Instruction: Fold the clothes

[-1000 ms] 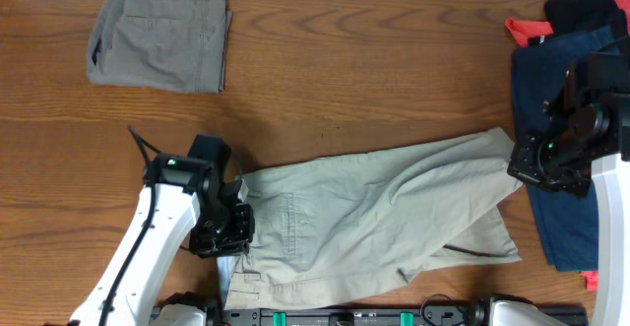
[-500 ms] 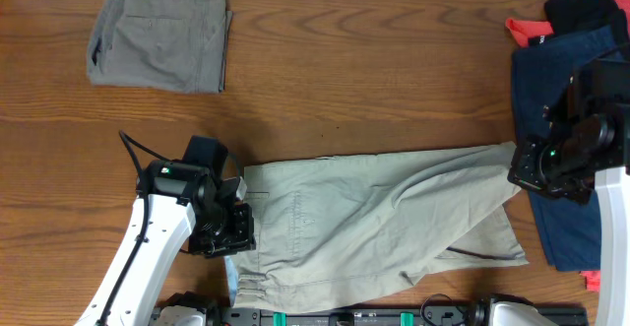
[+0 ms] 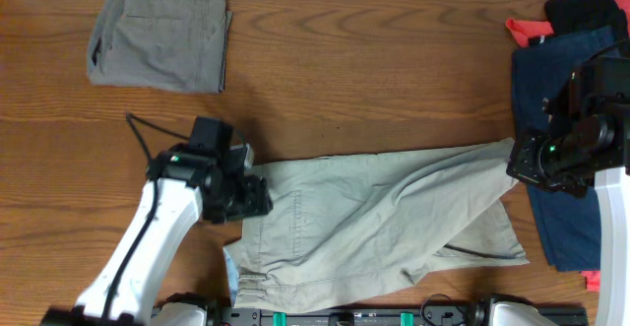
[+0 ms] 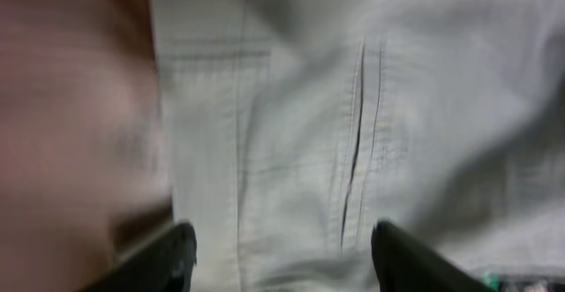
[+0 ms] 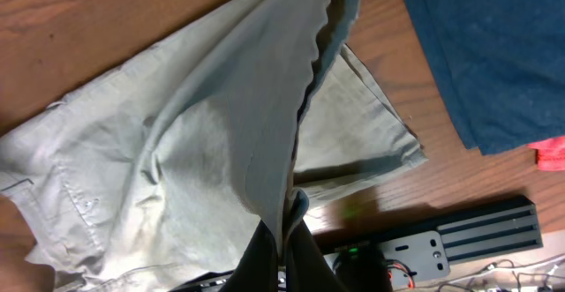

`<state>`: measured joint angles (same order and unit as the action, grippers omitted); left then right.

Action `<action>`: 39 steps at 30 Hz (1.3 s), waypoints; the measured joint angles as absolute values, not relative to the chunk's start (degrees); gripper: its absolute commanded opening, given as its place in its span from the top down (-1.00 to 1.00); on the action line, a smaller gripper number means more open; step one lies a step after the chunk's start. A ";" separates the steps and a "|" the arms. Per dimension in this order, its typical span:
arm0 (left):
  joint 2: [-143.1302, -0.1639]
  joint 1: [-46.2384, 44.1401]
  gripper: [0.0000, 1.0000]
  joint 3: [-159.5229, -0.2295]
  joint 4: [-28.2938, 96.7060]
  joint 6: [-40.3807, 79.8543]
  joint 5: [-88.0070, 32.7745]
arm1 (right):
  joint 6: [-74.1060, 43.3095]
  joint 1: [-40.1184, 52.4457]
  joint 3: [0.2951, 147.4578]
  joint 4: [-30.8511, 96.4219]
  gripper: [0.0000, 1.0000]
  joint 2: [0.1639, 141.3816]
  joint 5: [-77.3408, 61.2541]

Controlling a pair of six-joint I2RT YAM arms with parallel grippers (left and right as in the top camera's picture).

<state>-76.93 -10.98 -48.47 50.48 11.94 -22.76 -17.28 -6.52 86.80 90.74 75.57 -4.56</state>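
Left jaws: I see them apart, just over the khaki shorts (image 3: 374, 218) at the waist end.
Right jaws: clamped on a leg hem, holding it off the bench (image 3: 374, 80).
Shorts: spread along the bench's near edge, between my arms.

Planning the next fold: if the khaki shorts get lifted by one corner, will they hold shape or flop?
Probably floppy: the khaki shorts drape in soft folds from the right fingers. Likely light, since one pinch lifts a leg edge. Pushed, they'd probably bunch, as the wrinkles suggest.
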 measured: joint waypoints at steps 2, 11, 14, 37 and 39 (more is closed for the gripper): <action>-81.17 -10.98 -0.37 -48.51 45.36 11.90 -22.74 | -17.28 -6.52 86.78 90.63 0.97 75.57 -4.86; -92.53 -8.71 -0.38 -48.99 36.05 11.97 -18.72 | -17.21 -6.52 86.76 90.63 0.97 75.57 -5.39; -92.55 -6.85 -0.38 -49.69 34.87 11.97 -16.08 | -17.10 -6.52 86.76 90.59 0.97 75.57 -5.41; -97.82 -5.45 0.04 -51.31 31.00 9.85 -23.14 | -16.82 -6.52 86.76 90.83 0.95 75.57 -5.56; -98.26 -5.45 0.34 -51.40 30.74 9.74 -23.83 | -16.71 -6.52 86.76 90.83 0.93 75.57 -5.56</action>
<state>-98.26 -5.45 -51.40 30.74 9.74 -23.83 -16.71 -6.52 86.76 90.83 75.57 -5.56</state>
